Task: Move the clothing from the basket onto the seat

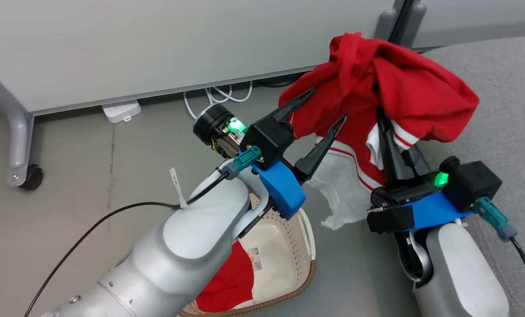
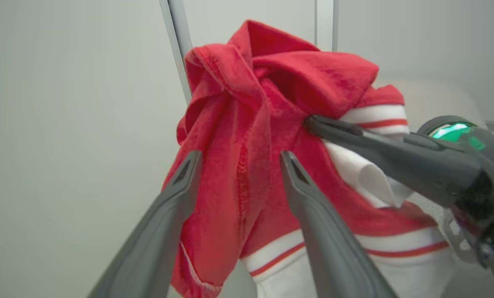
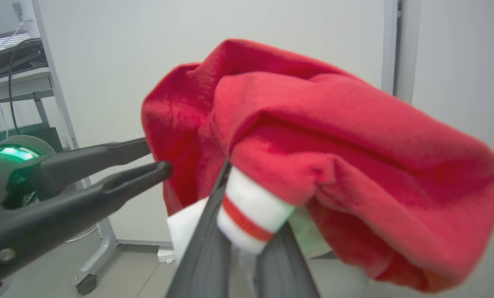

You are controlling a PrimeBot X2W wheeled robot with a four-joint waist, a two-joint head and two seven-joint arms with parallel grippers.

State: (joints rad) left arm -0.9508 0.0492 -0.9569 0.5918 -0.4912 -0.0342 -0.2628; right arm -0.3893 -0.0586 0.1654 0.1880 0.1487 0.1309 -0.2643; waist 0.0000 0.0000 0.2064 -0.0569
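Your head camera looks steeply down onto the basket (image 1: 288, 251) and floor (image 1: 90, 167). Your two wrist cameras, close up along their fingers (image 2: 325, 236), share the raised red garment (image 1: 376, 83).

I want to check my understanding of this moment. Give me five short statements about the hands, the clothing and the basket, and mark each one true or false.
1. The right hand is shut on a red garment and holds it in the air. True.
2. The left hand is shut too. False: its fingers stand wide apart beside the garment.
3. The basket is empty. False: a second red garment lies in it.
4. The held garment has a white cuff with a red stripe. True.
5. The held garment lies spread flat on the seat. False: it hangs bunched from the right hand.
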